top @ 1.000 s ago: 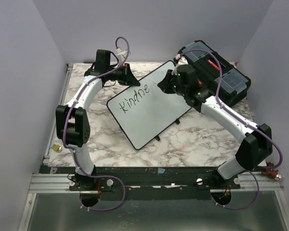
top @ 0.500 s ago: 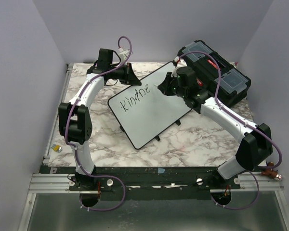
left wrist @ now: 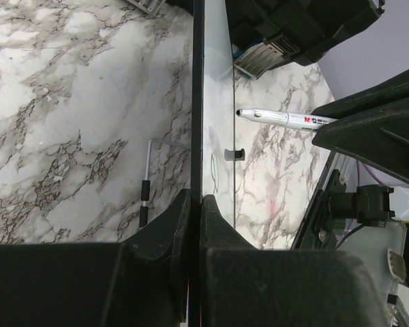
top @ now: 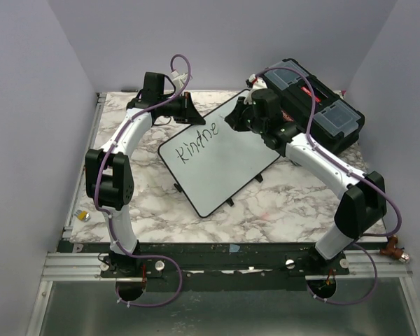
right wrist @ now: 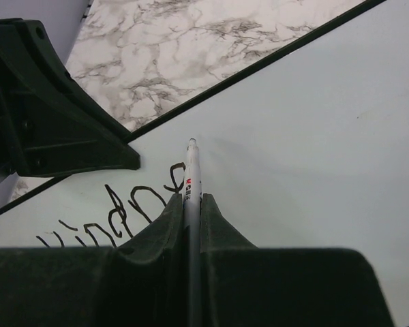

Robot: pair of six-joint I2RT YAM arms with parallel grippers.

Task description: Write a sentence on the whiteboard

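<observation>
The whiteboard (top: 220,164) stands tilted on the marble table, with black lettering "kindne" (top: 197,143) on its upper left part. My left gripper (top: 189,112) is shut on the board's far left edge; in the left wrist view the jaws (left wrist: 196,204) pinch the black frame (left wrist: 198,102) seen edge-on. My right gripper (top: 234,120) is shut on a white marker (right wrist: 191,178), its tip on or just above the board (right wrist: 313,136), right of the last letter (right wrist: 177,176). The marker also shows in the left wrist view (left wrist: 293,119).
A black plastic toolbox (top: 318,105) sits at the back right, right behind my right arm, and shows in the left wrist view (left wrist: 293,27). A small yellow and silver object (top: 84,215) lies at the table's left edge. The board's wire foot (left wrist: 145,180) rests on the marble.
My right gripper has shifted a little up and left along the board with the marker, and its arm has swung inward. The lettering still reads "kindne". The left gripper holds its place.
</observation>
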